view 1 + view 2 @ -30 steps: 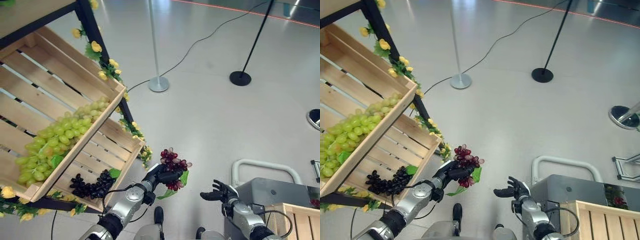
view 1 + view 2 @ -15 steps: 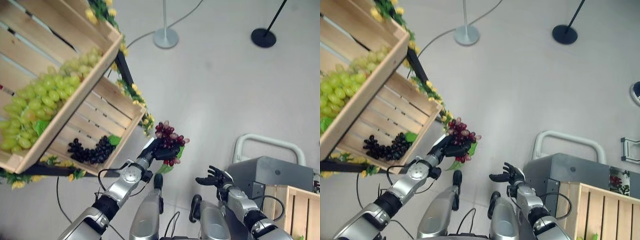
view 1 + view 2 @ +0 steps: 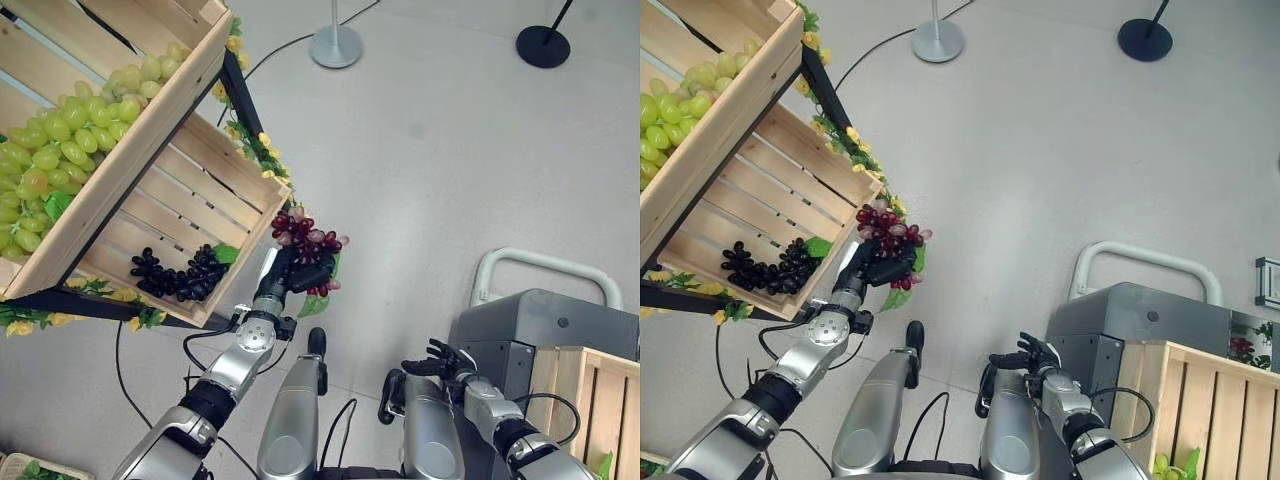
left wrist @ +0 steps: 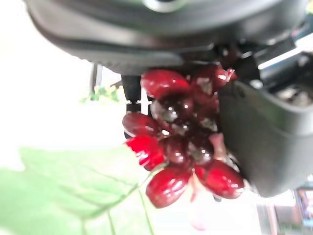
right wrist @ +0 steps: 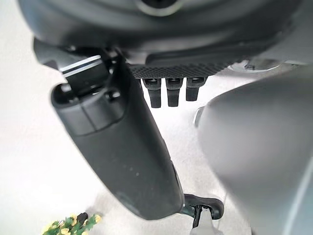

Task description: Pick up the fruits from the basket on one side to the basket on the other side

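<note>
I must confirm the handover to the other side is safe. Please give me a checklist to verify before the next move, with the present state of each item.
1. Left hand shut on the bunch of dark red grapes: ok; the left wrist view shows fingers and thumb round the berries.
2. Bunch held outside the lower slatted wooden crate: ok, it hangs past the crate's corner.
3. Right hand holds nothing: ok, fingers relaxed, low beside the grey cart.
4. Light wooden crate on the right within reach: cannot tell.
5. Bunch of black grapes lying in the lower crate: ok.
</note>
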Tool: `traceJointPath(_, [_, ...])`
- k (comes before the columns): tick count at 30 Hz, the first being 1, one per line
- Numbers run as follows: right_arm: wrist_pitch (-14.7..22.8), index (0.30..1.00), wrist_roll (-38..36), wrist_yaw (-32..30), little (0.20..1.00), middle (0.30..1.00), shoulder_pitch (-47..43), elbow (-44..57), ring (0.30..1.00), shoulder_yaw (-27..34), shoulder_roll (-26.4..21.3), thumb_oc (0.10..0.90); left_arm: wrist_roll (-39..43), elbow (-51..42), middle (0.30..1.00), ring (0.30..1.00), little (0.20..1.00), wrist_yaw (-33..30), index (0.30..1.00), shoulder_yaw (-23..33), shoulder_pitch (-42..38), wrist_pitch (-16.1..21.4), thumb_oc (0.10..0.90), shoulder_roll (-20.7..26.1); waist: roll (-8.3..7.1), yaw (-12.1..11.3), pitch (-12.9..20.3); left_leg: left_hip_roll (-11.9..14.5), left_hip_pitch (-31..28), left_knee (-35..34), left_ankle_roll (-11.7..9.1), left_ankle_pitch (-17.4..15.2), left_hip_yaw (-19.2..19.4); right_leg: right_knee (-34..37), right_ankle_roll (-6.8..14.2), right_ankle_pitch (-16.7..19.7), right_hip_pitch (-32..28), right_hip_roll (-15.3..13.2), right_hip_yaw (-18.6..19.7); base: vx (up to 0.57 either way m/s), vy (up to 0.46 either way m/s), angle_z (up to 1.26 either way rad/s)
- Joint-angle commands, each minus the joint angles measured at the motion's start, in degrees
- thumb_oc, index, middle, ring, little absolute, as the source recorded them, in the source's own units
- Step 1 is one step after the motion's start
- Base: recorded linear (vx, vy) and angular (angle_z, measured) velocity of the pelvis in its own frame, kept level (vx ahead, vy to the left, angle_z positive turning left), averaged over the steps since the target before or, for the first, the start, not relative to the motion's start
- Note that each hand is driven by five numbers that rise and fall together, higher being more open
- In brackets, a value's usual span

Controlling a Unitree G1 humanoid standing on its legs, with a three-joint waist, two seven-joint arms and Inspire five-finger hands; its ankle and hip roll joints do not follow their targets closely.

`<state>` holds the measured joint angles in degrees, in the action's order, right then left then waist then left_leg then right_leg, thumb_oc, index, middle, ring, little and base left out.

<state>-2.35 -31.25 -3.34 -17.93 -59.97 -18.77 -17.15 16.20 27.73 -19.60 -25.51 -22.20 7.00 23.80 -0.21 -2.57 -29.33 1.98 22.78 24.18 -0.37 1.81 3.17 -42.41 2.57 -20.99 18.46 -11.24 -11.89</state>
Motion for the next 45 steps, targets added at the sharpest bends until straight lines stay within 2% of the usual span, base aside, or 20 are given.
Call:
traceJointPath(1, [0.76,0.9,2.89,2.57,0.9,0.9,-0.37,-0.02,0.9,0.92,-1.88,0.8,-1.28,-1.89,0.3,0.3,0.3,-6.52,0.3,5.21,-6.68,8.68,0.4,-0.34,0.04,-0.61,1.63,0.64,-3.11,10.12,0.28,-9.82,-1.73,1.34,-1.28,7.69,-0.36,0.55,1.66,0.0,0.0,0.0])
traceJointPath(5, [0.09,0.9,3.53,2.97,0.9,0.9,-0.91,-0.61,0.9,0.37,-2.35,0.8,2.08,2.63,0.3,0.3,0.3,-10.65,0.3,8.67,-11.06,8.78,0.4,1.29,-0.18,0.15,1.62,1.05,-2.9,10.64,0.32,-9.9,-1.09,0.25,-1.5,7.04,0.23,0.67,1.87,0.0,0.0,0.0])
traceJointPath(9, [-0.65,0.9,4.28,3.41,0.9,0.9,-0.8,-1.36,0.9,0.26,-2.45,0.8,1.59,4.75,0.3,0.3,0.3,-14.28,0.3,10.0,-13.85,7.17,0.4,2.13,-0.34,0.6,1.79,1.39,-3.07,10.62,0.36,-9.94,-0.73,-0.14,-1.67,6.55,0.28,0.85,1.89,0.0,0.0,0.0])
traceJointPath(17, [-0.95,0.9,4.69,3.85,0.9,0.9,-1.7,-2.69,0.9,0.44,-2.66,0.8,10.49,8.07,0.3,0.3,0.3,-15.56,0.3,11.58,-19.88,2.83,0.4,2.55,-0.62,1.61,1.62,1.97,-3.21,10.44,0.3,-9.84,-0.11,-0.31,-1.75,6.13,0.47,1.23,2.14,0.0,0.0,0.0])
traceJointPath(23, [-1.32,0.9,5.39,3.55,0.9,0.9,-2.09,-4.16,0.9,0.58,-3.46,0.8,14.88,10.1,0.3,0.3,0.3,-15.13,0.3,11.34,-23.87,-2.93,0.4,5.38,-0.79,2.3,1.53,2.26,-3.29,9.36,0.27,-9.34,0.17,0.88,-1.82,6.49,0.61,1.81,2.36,0.0,-0.001,-0.01])
traceJointPath(32, [-1.27,0.9,5.82,3.24,0.9,0.9,-3.62,-4.53,0.9,0.38,-4.91,0.8,20.49,15.68,0.3,0.3,0.3,-15.01,0.3,11.17,-29.55,-6.18,0.4,9.61,-1.36,3.13,0.78,2.45,-1.7,9.47,0.2,-9.07,0.48,1.9,-2.09,7.19,2.08,2.72,2.56,-0.03,0.024,0.0])
traceJointPath(34, [-0.74,0.9,5.82,3.47,0.9,0.9,-3.31,-4.67,0.9,0.39,-5.7,0.8,22.67,17.61,0.3,0.3,0.3,-15.91,0.3,11.5,-31.8,-6.63,0.4,11.92,-1.94,3.37,0.5,2.76,-1.29,9.49,0.3,-9.18,0.85,2.15,-2.25,7.23,2.49,3.03,2.35,-0.05,0.057,-0.02])
traceJointPath(38, [0.29,0.9,6.31,3.4,0.9,0.9,-2.67,-4.9,0.9,0.56,-6.06,0.8,23.6,19.32,0.3,0.3,0.3,-16.66,0.3,11.77,-33.66,-7.1,0.4,13.7,-2.6,3.43,0.19,2.85,-0.42,10.11,0.37,-9.39,0.94,1.97,-2.33,7.27,3.06,3.24,2.25,-0.01,0.007,0.0])
traceJointPath(39, [0.79,0.9,6.41,3.19,0.9,0.9,-2.38,-4.92,0.9,0.39,-6.24,0.8,23.27,20.49,0.3,0.3,0.3,-17.24,0.3,11.78,-35.21,-7.68,0.4,15.11,-3.24,3.25,-0.03,2.95,0.02,10.12,0.44,-9.46,0.98,1.92,-2.45,7.22,3.42,3.36,1.95,-0.05,0.021,-0.01])
traceJointPath(45, [2.68,0.9,5.79,2.56,0.9,0.9,-0.91,-4.7,0.9,0.77,-5.66,0.8,22.3,24.36,0.3,0.3,0.3,-18.06,0.3,11.4,-38.46,-10.3,0.4,18.68,-4.58,2.65,-0.46,2.86,0.64,9.36,0.67,-9.54,0.88,2.15,-2.24,7.29,4.06,3.57,1.5,-0.03,0.005,0.06])
